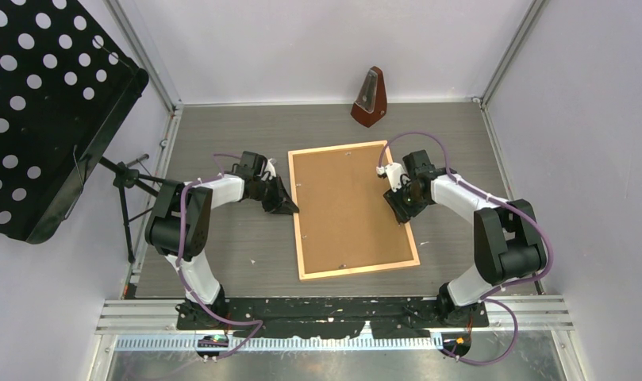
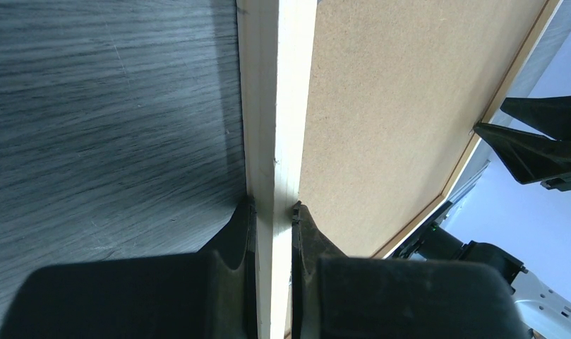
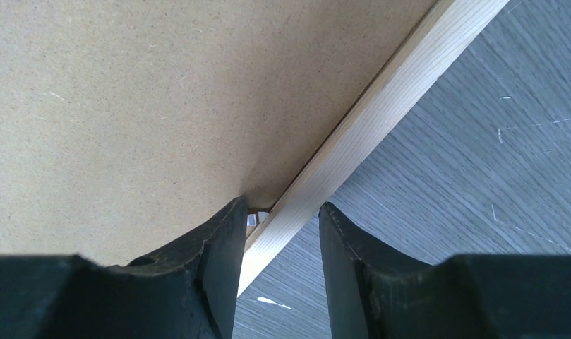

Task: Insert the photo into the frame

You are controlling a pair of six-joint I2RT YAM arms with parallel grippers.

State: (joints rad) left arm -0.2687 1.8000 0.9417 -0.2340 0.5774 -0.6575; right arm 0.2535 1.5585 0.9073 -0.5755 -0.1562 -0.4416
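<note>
The grey tabletop [image 1: 222, 262] carries the frame [image 1: 360, 269] face down about its middle, long sides running from the far edge toward the near edge. The brown backing board [image 1: 349, 206] fills it. I can't see the photo anywhere; if it is in, it lies under that board.

My left end effector [image 2: 272, 208] is pinching the frame's left rail, one finger on the outer side and one on the board side. My right end effector [image 3: 282, 208] straddles the right rail with its fingers spread, and bare tabletop shows on the outer side.

I judge the step to be securing the back. A small metal tab [image 3: 253, 217] sits by the inner finger, so I'd hold the left clamp firm against skidding while the right works it.

The music stand [image 1: 40, 111] off the left edge stands close beside the left arm and the metronome [image 1: 369, 99] at the far edge well apart from both arms; they block nothing.
</note>
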